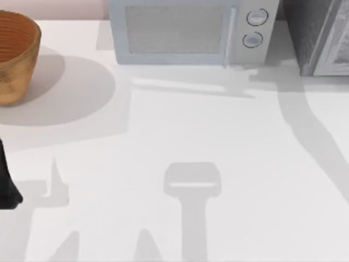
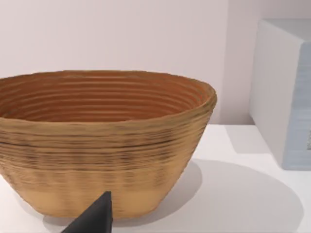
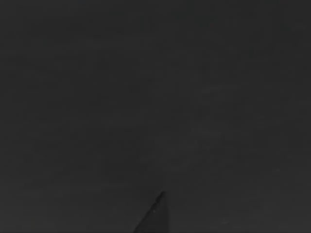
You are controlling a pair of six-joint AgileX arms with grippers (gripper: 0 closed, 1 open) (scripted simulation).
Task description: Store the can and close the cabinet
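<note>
The cabinet (image 1: 315,34) stands at the table's back right corner, with dark speckled-grey walls and a pale grey framed door panel (image 1: 339,48) angled at the picture's edge. The can is out of view. My left gripper (image 1: 7,183) is a dark shape at the table's left edge, in front of the basket; the left wrist view looks straight at that basket from close by. The right wrist view is dark.
A woven brown basket (image 1: 15,54) (image 2: 104,141) sits at the back left. A light blue-grey microwave (image 1: 188,31) (image 2: 286,92) with two round knobs stands at the back middle, next to the cabinet. Arm shadows lie across the white tabletop (image 1: 218,136).
</note>
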